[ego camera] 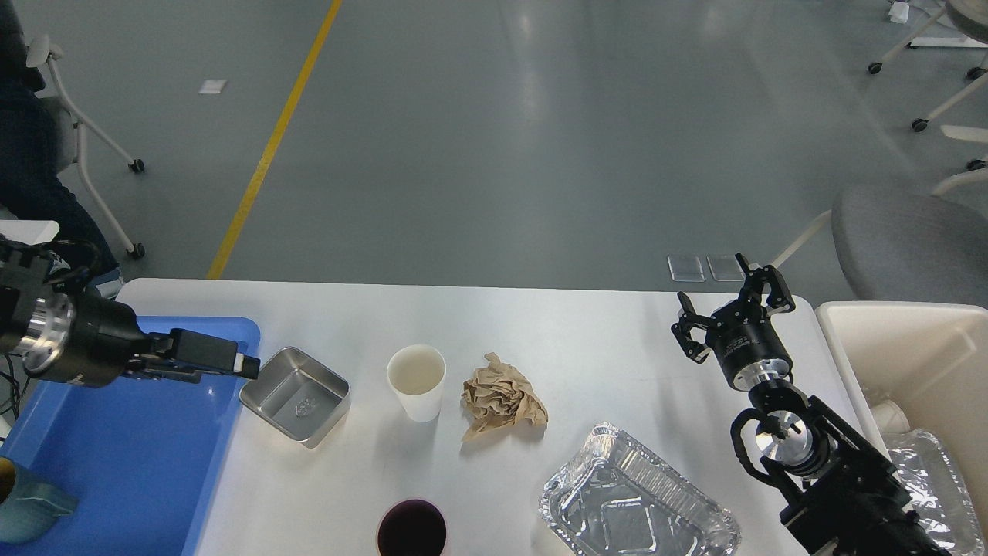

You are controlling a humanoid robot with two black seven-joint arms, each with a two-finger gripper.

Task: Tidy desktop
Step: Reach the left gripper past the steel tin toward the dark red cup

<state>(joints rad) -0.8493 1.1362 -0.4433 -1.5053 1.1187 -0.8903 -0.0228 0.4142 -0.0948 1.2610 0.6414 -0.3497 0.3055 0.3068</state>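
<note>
Grey floor with a yellow line lies beyond the desktop, which fills the lower frame. A blue tray overhangs its left edge, a cream bin flanks its right. Right gripper spread wide, empty; left gripper closure unclear.

Blue tray left; cream bin right; grey chair beyond.

You get bright, even overhead light — soft glare streaks on the floor, faint shadows on the surface, sharp focus throughout.
</note>
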